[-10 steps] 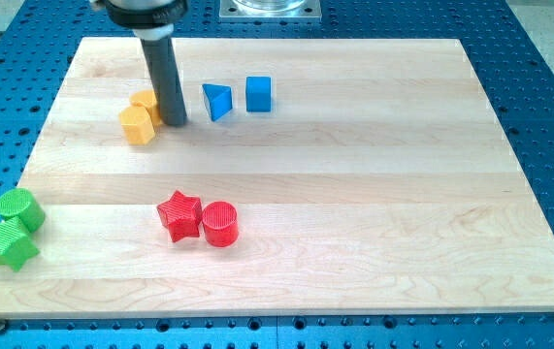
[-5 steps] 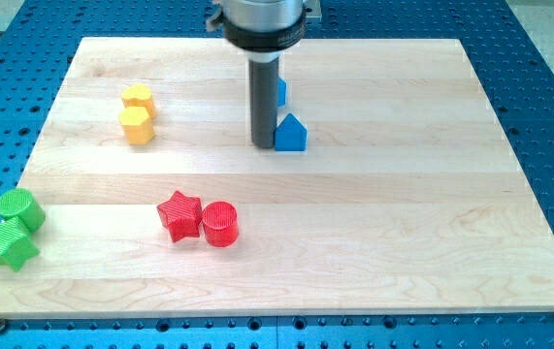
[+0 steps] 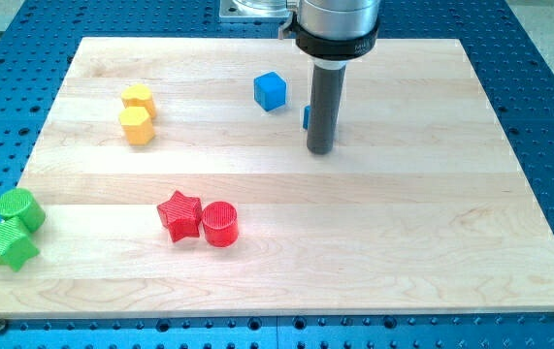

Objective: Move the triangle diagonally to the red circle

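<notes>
The blue triangle is almost wholly hidden behind my rod; only a thin blue sliver shows at the rod's left edge, right of the board's upper middle. My tip rests on the board just below that sliver. The red circle stands in the lower middle-left, touching a red star on its left. It lies well below and left of my tip.
A blue cube sits up and left of the rod. Two yellow blocks stand together at the upper left. A green cylinder and a green star sit at the lower left edge.
My tip swept from beside the yellow blocks to the right across the upper board, pushing the blue triangle rightward with it. The blue cube shifted slightly and turned.
</notes>
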{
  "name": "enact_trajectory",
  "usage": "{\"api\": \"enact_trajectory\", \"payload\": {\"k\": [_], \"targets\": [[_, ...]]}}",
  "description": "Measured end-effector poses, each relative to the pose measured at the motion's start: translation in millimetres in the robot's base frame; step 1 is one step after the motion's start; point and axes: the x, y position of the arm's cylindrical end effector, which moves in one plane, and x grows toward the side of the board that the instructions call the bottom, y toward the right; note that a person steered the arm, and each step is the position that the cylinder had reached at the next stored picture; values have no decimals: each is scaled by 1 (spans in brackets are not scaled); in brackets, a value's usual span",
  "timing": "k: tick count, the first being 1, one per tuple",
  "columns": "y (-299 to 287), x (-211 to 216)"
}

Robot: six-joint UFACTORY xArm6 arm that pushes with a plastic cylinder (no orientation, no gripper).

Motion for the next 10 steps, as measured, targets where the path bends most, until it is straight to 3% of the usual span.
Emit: {"api": "enact_trajectory", "payload": {"k": [3, 10], "targets": [[4, -22], [21, -24]]}}
